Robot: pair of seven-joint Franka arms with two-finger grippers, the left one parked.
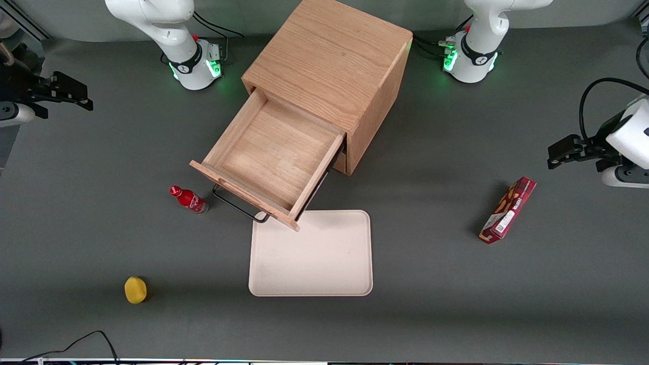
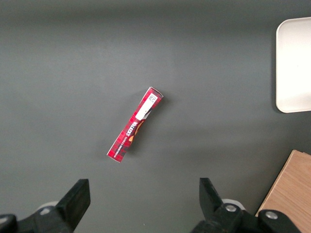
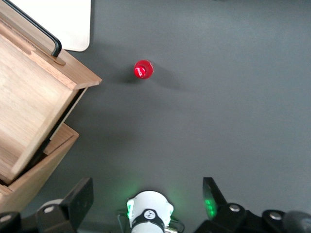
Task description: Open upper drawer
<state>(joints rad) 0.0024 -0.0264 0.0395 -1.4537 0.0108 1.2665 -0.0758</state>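
The working arm's claw [image 3: 146, 196] hangs high over the desk [image 1: 431, 314] at its own end, fingers spread and holding nothing, well clear of the cabinet. Below and to one side of it sits the arm's white base [image 3: 149, 216]. A little farther out from the claw, a small red bottle [image 3: 143, 70] stands upright on the bare surface, just beside the drawer's front corner but not touching. To one side of that — and well apart from the fingers — the upper drawer [image 1: 271, 157] of the oak cabinet [image 1: 334, 56] stands pulled far out, its plain wooden box empty, its front panel overhanging the edge of a pale tray [image 1: 312, 258]. The task looks done, or nearly so. The drawer appears rigid and moderately heavy, likely sliding straight along its runners; the thin black bar handle [image 1: 238, 205] across the front is the natural hold, best pinched near its middle so the box does not skew. Farthest from the claw, toward the parked arm's end, lies a red snack box [image 1: 508, 210].
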